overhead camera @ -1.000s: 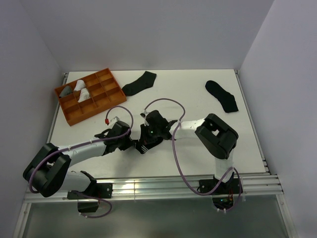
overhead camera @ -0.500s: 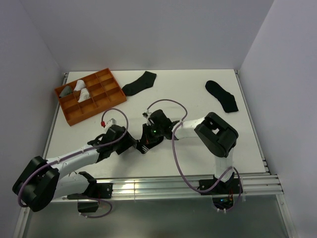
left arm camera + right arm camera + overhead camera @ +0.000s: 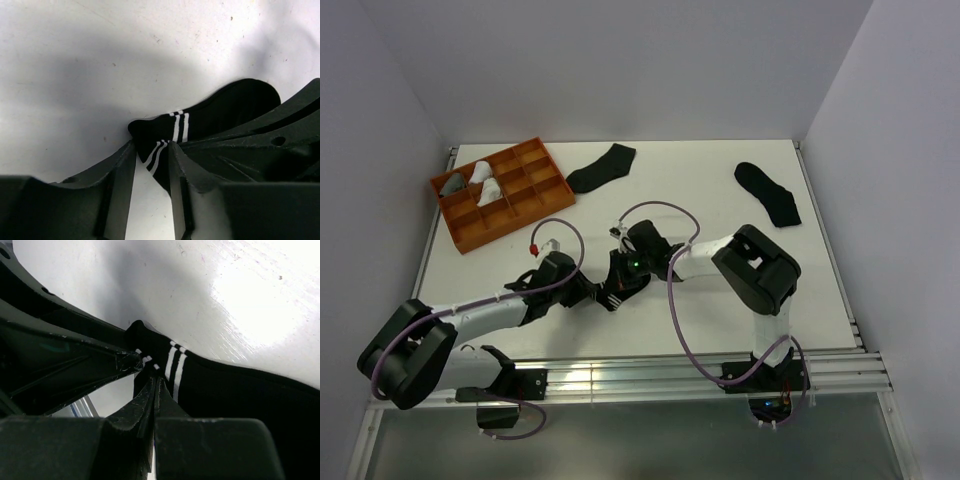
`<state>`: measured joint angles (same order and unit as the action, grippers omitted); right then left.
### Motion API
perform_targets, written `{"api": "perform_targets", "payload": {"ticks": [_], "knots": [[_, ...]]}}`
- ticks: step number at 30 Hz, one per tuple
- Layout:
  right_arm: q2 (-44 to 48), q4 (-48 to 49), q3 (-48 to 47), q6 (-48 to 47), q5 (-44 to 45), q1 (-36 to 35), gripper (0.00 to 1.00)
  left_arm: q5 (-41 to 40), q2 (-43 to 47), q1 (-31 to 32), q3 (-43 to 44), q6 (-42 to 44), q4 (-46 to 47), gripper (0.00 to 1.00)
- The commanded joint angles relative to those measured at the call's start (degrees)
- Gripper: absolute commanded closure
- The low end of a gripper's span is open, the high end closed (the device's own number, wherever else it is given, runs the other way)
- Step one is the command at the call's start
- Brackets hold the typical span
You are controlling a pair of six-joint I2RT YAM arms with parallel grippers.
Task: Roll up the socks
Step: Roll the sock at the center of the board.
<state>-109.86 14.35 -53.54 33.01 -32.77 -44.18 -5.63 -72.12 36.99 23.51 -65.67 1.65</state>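
Both grippers meet low over the near middle of the white table (image 3: 820, 285), the right closed on a striped sock (image 3: 225, 107) and the left still closing around it. From its wrist camera, the left gripper (image 3: 150, 146) has its two dark, ribbed plastic fingers narrowed onto the sock's cuff, with a slim gap between them filled by black knit and thin white stripes. The right gripper (image 3: 152, 376) has its jaws pressed almost together, pinching the fabric just beside a pair of white stripes. Its fingertips sit right against the tip of the left gripper's finger.

The striped sock is soft black cloth, bunched at the cuff where the fingers hold it. Its rounded body lies flat on the table behind the grip.

Three loose socks show in all. Besides the striped one there are two plain black ones, both flat and well apart from the arms. The left plain sock (image 3: 602, 168) lies at the far side near the tray, bent in an L. The right plain sock (image 3: 768, 192) lies toward the far right, long and slightly curved.

One orange tray (image 3: 533, 178), rigid and rectangular with a grid of compartments, sits skewed at the far left. Three rolled bundles occupy compartments at its left end. They are one grey bundle (image 3: 453, 184), an upper white bundle (image 3: 480, 170) and a lower white bundle (image 3: 493, 190).
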Motion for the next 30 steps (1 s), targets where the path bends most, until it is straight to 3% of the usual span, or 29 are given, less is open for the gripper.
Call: {"api": "perform_targets", "payload": {"ticks": [1, 3, 9, 13, 15, 18, 23, 30], "knots": [[-0.7, 1.12, 0.72, -1.9, -1.32, 0.94, 1.0, 0.35, -1.89, 0.18, -0.48, 0.89, -0.24, 0.64], [-0.79, 1.73, 0.8, -1.73, -2.2, 1.38, 1.0, 0.27, -2.32, 0.18, -0.48, 0.98, -0.24, 0.66], [0.26, 1.47, 0.63, -3.22, -2.47, 1.82, 1.0, 0.36, -3.47, 0.18, 0.31, 1.42, -0.95, 0.82], [1.76, 0.42, 0.37, -4.62, -1.33, 1.38, 1.0, 0.35, -4.35, 0.1, 2.41, 2.3, -1.47, 0.97], [2.54, 0.07, 0.36, -5.41, -1.24, 1.21, 0.99, 0.53, -4.7, 0.18, 3.29, 2.39, -3.21, 0.99], [5.69, 0.5, 1.59, -6.73, 0.69, 0.42, 0.86, 0.62, -5.14, 0.18, 6.02, 2.74, -6.39, 1.0], [15.01, 2.52, 7.47, -10.85, 14.53, -3.26, 0.69, 0.53, -7.24, 0.18, 12.17, 3.88, -13.15, 1.0], [25.83, 6.04, 14.69, -19.91, 32.67, -11.95, 0.59, 1.58, -9.27, 0.27, 16.13, 4.06, -18.17, 1.0]]}}
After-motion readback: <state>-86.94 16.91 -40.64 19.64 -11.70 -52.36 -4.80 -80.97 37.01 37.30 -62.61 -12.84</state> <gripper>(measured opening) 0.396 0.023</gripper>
